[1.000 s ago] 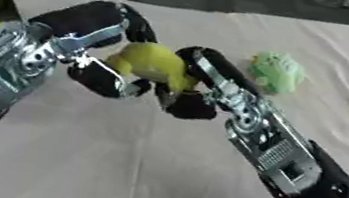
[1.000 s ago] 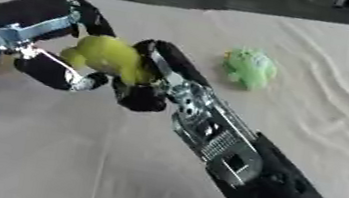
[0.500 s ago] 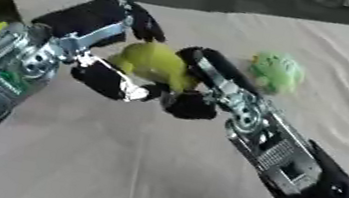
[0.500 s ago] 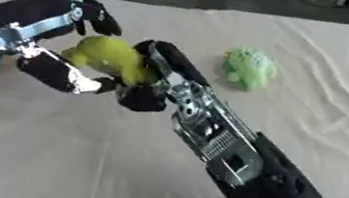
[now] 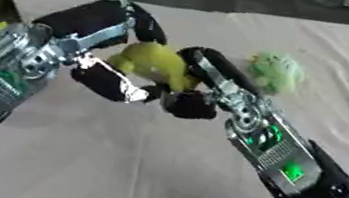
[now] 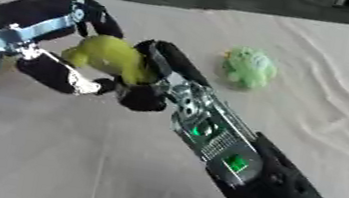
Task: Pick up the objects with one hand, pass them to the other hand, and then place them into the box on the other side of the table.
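Yellow-green toy [image 5: 153, 62] above wrinkled beige tablecloth [image 5: 114, 162], dark room behind.

Table [image 5: 114, 162] under a creased beige cloth, green soft toy [image 6: 248, 68] lying on it (far right side)

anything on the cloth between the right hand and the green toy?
No. In the right eye view only bare cloth separates the right hand from the green toy. That hand is occupied with the yellow toy.
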You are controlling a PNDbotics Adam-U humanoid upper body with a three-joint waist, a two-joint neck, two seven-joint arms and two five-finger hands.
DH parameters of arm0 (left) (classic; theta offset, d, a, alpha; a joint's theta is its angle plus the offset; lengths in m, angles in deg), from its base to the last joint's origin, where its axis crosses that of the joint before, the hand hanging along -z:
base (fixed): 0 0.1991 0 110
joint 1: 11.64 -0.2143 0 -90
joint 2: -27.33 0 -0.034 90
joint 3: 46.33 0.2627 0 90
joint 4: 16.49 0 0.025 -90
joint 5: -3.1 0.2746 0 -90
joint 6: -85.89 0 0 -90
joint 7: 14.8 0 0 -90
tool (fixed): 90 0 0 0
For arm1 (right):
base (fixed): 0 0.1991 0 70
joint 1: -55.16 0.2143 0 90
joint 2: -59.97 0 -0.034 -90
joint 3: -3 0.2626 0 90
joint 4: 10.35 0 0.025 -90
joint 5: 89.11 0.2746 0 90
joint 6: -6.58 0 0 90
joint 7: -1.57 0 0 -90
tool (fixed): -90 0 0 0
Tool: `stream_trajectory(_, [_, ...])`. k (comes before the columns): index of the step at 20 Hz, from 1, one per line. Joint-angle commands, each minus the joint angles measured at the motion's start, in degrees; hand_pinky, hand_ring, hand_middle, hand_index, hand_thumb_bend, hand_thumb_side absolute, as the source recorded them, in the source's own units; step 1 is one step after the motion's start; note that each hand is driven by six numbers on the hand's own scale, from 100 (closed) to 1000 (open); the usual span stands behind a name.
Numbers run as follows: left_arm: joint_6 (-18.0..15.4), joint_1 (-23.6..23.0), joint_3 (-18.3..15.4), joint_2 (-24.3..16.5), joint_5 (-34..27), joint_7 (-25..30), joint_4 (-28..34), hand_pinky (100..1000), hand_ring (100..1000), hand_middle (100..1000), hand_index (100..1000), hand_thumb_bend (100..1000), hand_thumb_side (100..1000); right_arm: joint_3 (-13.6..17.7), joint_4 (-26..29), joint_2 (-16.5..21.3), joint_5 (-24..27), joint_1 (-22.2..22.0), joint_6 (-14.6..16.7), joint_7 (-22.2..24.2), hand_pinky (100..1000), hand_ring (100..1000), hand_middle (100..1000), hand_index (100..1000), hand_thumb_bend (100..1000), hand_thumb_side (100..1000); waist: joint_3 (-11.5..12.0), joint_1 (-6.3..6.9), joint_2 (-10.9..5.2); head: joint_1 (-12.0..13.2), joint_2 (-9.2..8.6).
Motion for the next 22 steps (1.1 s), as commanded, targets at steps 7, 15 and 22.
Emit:
stream_trajectory(7, [1.16,1.24,-0.38,-0.34,-0.47,-1.13,-0.11,612,673,580,728,249,233,0.19,0.25,0.19,0.36,0.79,0.19,-0.37,645,452,370,439,100,100,-0.11,0.02,-0.81,0.01,-0.67])
stream_trajectory(15, [1.63,1.15,-0.22,-0.27,-2.22,-2.76,0.17,589,651,558,700,100,248,0.2,0.18,0.11,0.33,0.7,0.12,-0.17,643,453,369,438,100,100,-0.06,0.0,-0.78,-0.07,-0.6])
stream_trajectory(22, [1.36,1.04,-0.17,-0.39,-4.57,-4.01,0.49,554,604,481,592,100,237,0.41,0.3,0.11,0.45,0.56,0.03,-0.99,654,474,401,477,100,100,-0.07,-0.03,-0.76,-0.06,-0.49])
